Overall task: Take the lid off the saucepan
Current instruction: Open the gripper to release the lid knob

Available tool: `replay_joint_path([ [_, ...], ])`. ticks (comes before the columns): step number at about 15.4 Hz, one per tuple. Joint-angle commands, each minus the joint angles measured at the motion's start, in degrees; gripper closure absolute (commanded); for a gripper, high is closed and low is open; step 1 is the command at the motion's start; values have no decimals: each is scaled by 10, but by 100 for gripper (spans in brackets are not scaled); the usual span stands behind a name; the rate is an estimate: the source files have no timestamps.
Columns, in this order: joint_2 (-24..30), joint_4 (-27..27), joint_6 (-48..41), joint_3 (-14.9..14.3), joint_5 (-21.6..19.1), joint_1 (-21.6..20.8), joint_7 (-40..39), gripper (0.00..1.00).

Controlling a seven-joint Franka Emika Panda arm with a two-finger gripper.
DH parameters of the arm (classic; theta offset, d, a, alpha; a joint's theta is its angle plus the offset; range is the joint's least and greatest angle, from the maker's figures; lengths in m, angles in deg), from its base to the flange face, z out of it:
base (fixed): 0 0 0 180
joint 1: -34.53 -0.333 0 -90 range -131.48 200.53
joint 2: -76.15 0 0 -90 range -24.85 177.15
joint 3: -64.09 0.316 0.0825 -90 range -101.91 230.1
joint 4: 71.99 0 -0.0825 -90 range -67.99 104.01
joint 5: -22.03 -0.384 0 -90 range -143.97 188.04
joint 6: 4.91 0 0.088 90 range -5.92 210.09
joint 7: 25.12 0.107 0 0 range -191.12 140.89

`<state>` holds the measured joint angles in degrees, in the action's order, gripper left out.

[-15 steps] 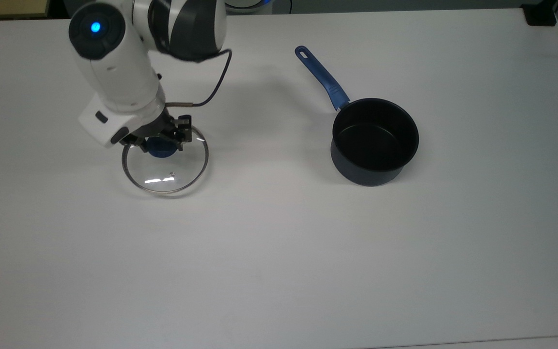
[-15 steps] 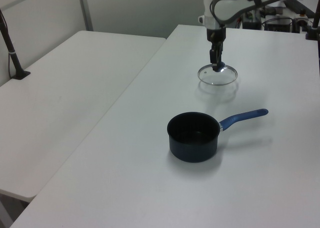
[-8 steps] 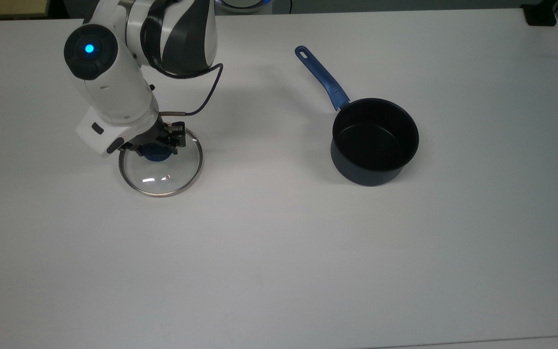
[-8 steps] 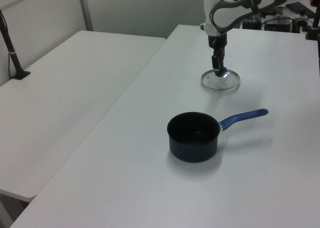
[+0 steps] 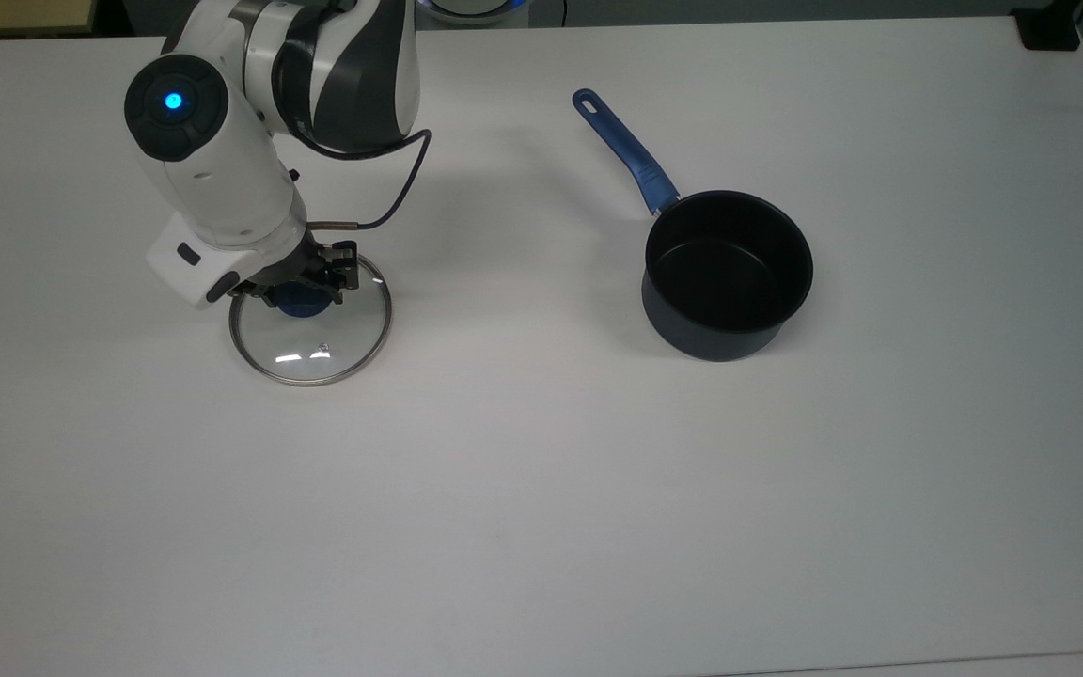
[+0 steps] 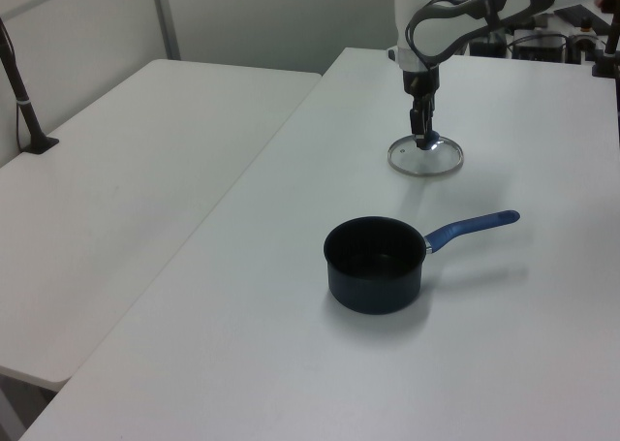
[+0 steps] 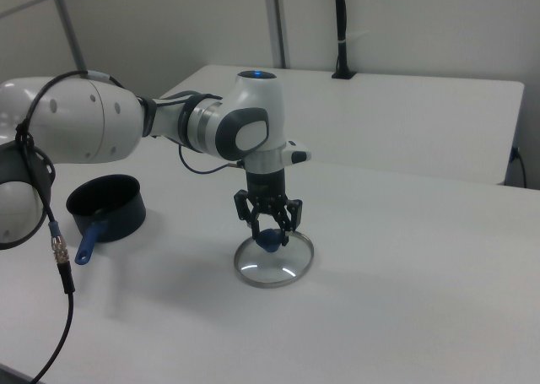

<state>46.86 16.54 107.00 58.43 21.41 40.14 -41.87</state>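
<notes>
I see one lid (image 5: 310,329), a flat clear glass disc with a thin metal rim, lying on the smooth white table (image 5: 541,489). My gripper (image 5: 302,285) stands over its round blue knob (image 7: 270,240), fingers to either side of it in the right view, still gripping it. One saucepan (image 5: 727,273), deep, dark and uncovered, sits well apart toward the top view's right, its straight blue handle (image 5: 624,154) pointing away. The left view shows a second white table (image 6: 126,189) alongside.
</notes>
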Motion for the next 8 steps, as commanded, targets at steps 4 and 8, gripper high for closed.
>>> replay_joint_path([
  [4,1,9,10,2,11,1,20,11],
  [8,15,6,-6,1,15,-1,49,0],
])
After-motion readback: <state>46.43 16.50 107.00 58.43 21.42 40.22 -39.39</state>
